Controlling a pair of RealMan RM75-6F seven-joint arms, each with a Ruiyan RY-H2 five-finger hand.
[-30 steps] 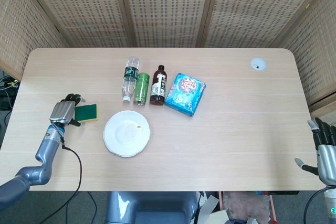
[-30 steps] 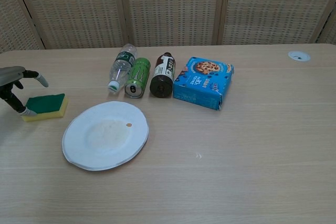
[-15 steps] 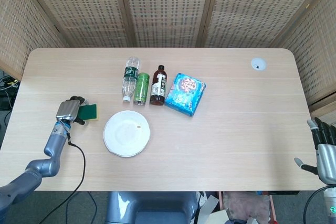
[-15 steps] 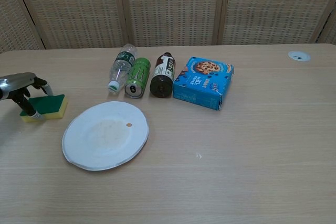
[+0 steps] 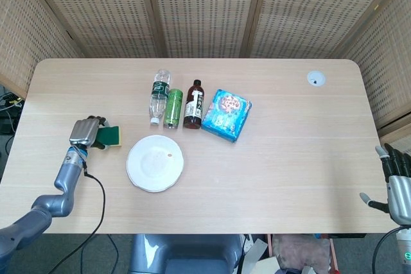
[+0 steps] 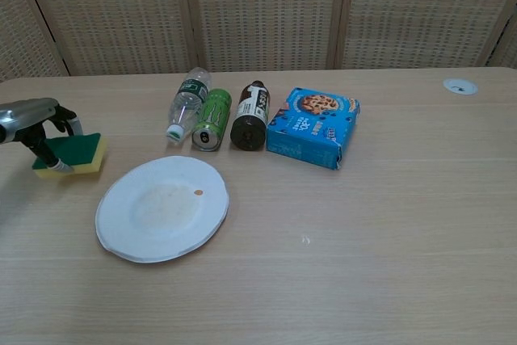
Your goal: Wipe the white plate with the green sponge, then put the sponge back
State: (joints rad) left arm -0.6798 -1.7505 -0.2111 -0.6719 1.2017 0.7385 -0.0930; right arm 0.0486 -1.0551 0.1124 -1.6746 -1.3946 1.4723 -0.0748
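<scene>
Left hand (image 5: pixel 85 133) grips one green sponge (image 6: pixel 77 154) – one white plate (image 5: pixel 155 163)

You can make out no wording for certain: the green can (image 6: pixel 212 118), the dark bottle's label (image 6: pixel 260 104), the water bottle's label (image 6: pixel 190 88) and the blue cookie box (image 6: pixel 313 126) carry print too small to read.

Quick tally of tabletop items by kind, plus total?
Bottles: 2 (clear water bottle, dark bottle)
Cans: 1 (green can)
Boxes: 1 (blue cookie box)
Plates: 1 (white plate)
Sponges: 1 (green sponge)
Total: 6
</scene>
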